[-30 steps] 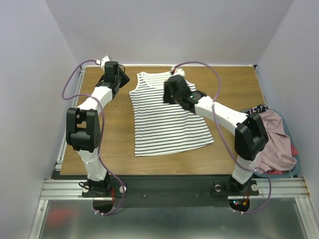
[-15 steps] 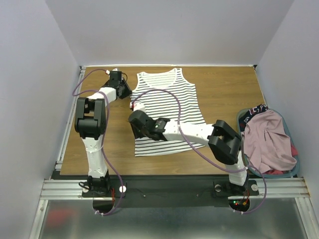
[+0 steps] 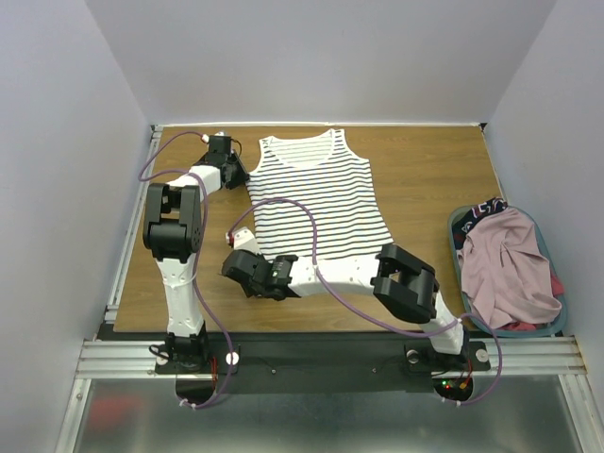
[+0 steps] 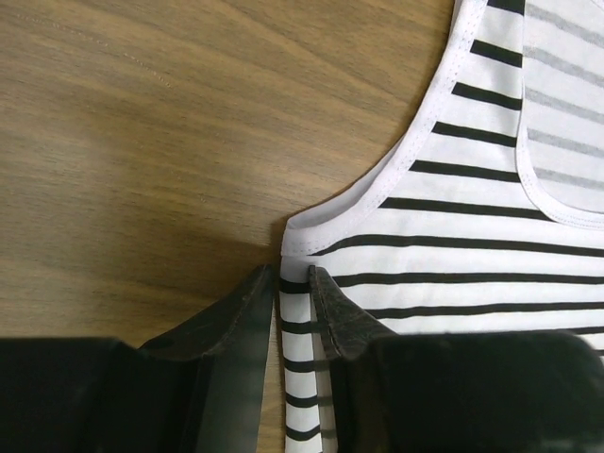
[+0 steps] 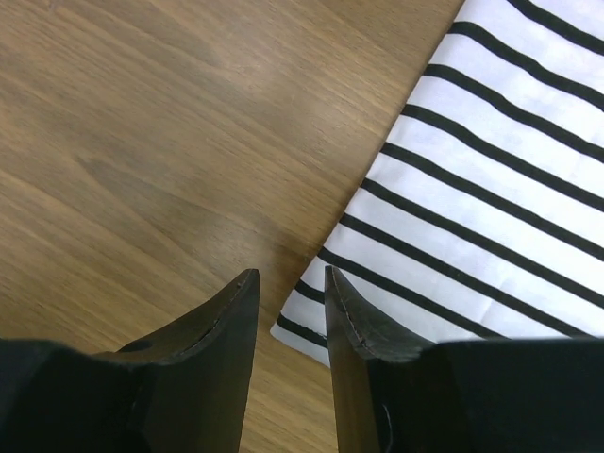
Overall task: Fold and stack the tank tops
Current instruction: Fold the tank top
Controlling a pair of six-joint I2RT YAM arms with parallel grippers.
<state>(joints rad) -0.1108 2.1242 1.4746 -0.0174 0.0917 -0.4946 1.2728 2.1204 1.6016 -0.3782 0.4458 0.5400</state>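
Striped tank top [image 3: 316, 203] is lying flat mid table [image 3: 434, 170], neck far, hem near, not yet folded. Bare wood is showing to its left and right, so there is room to carry the left side across. Basket [image 3: 564, 326] is sitting at the right table edge, well apart from the striped top. Pink tank top [image 3: 505, 264] is lying heaped in it with other garments, waiting its turn.

Left fingers [image 4: 250, 311] are standing at the far left side, just below the armhole, a narrow gap straddling the side edge, nothing pinched yet. Right fingers [image 5: 226, 321] are hovering at the near left hem corner, narrowly apart, wood showing in the gap and the corner just beside the inner finger.

Step in hand looks like pinching the left edge at both ends for a lengthwise fold. Doing it well likely means getting both layers into each pinch, lifting level and laying the side over evenly. Risk: the right pinch missing the corner, or dragging the top askew.
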